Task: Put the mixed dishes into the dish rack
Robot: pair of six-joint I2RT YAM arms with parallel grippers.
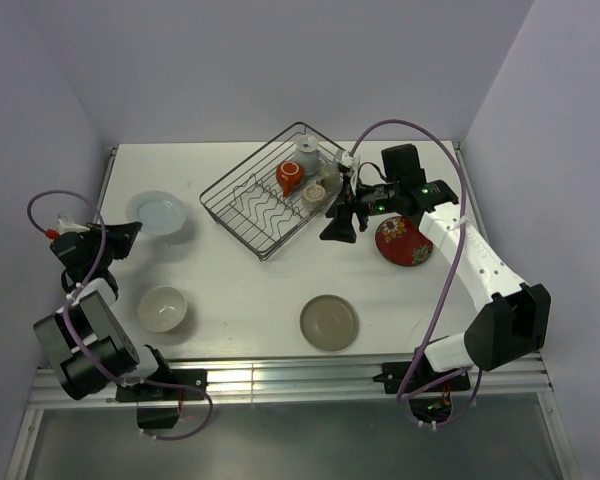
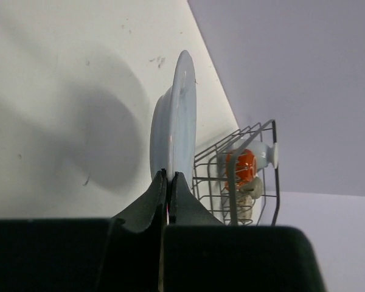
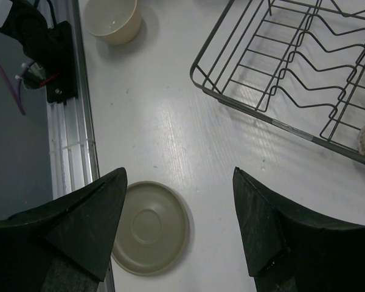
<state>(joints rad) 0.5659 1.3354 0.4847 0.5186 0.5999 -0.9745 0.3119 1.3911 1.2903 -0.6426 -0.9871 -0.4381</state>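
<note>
Grip check: my left gripper (image 2: 168, 177) is pressed together on the rim of the pale plate (image 2: 177, 115), fingers meeting right at its near edge, and from my wrist the plate shows edge-on with a soft shadow on the table (image 2: 61, 73) beside it. From above, that plate sits at the far left of the table, well apart from the rack (image 1: 265, 210); I cannot tell whether it is clear of the surface. Over on the other side, my right gripper (image 3: 179, 173) is spread wide with nothing between the fingers, hanging just off the rack's near right corner. Under that wrist I see bare table, the olive-grey plate (image 3: 149, 228) lying flat toward the front edge, and the cream bowl (image 3: 112, 21) upright further left. Red floral plate (image 1: 404, 242) lies flat just to the right of my right gripper. Inside the rack, at its far right end, the orange mug (image 1: 290, 177) sits with a pale cup (image 1: 307, 155) behind it and a small beige cup (image 1: 315, 193) just beside it. Wavy dividers in the rest of the rack hold nothing.
</note>
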